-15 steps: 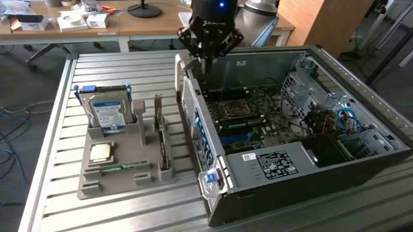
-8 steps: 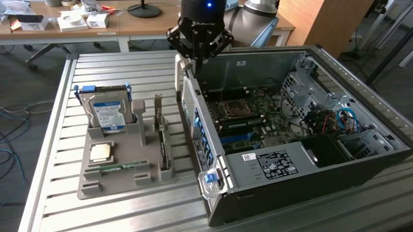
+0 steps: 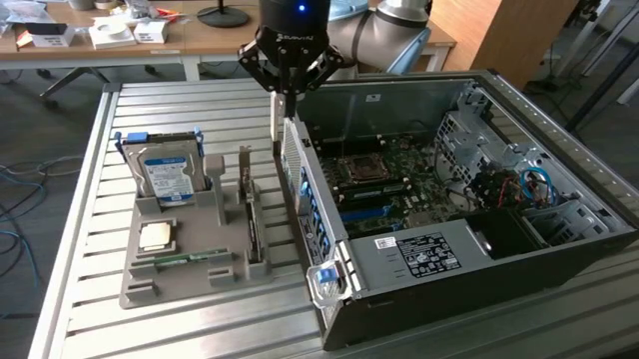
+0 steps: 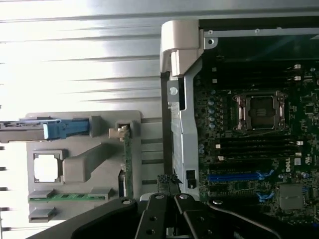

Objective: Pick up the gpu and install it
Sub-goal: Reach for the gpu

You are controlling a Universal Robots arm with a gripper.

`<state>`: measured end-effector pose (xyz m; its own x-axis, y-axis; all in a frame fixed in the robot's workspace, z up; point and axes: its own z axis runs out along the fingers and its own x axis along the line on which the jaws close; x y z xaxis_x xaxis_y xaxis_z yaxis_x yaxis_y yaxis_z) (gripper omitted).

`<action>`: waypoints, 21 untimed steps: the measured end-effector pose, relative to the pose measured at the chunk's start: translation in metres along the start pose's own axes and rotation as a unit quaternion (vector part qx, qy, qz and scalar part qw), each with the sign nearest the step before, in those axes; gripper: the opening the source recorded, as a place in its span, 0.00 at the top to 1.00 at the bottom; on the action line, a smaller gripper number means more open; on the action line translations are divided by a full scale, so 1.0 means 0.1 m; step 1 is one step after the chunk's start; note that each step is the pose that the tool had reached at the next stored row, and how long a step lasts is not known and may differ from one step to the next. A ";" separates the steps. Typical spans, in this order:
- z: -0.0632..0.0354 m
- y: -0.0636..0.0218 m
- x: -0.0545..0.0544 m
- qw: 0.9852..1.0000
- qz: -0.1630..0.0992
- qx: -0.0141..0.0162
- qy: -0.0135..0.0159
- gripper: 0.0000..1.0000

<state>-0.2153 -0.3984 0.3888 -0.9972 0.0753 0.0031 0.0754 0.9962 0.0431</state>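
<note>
The gpu [image 3: 250, 218] stands on edge in a slot of the grey holder [image 3: 190, 280]. It is a thin dark card with a metal bracket at its far end. In the wrist view the gpu [image 4: 127, 162] appears edge-on as a green strip. My gripper [image 3: 289, 91] hangs shut with nothing between its fingers. It is above the rear wall of the open computer case [image 3: 330, 224], just off the gpu's far end toward the exterior view's right. The black fingers [image 4: 158, 211] point down beside the case wall.
The holder also carries a silver hard drive [image 3: 164, 178], a square processor [image 3: 155, 237] and a narrow memory stick [image 3: 185, 258]. The case lies open with its motherboard [image 3: 384, 183] and blue slots facing up. All of it rests on a slatted metal table [image 3: 179, 101].
</note>
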 end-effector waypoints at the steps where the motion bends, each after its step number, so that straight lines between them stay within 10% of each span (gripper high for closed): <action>1: 0.001 -0.002 0.03 1.000 0.000 0.000 0.001 0.89; 21: 0.028 -0.033 0.44 1.000 0.001 0.001 0.016 0.89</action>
<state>-0.2592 -0.3983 0.3860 -0.9965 0.0753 0.0354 0.0767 0.9962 0.0407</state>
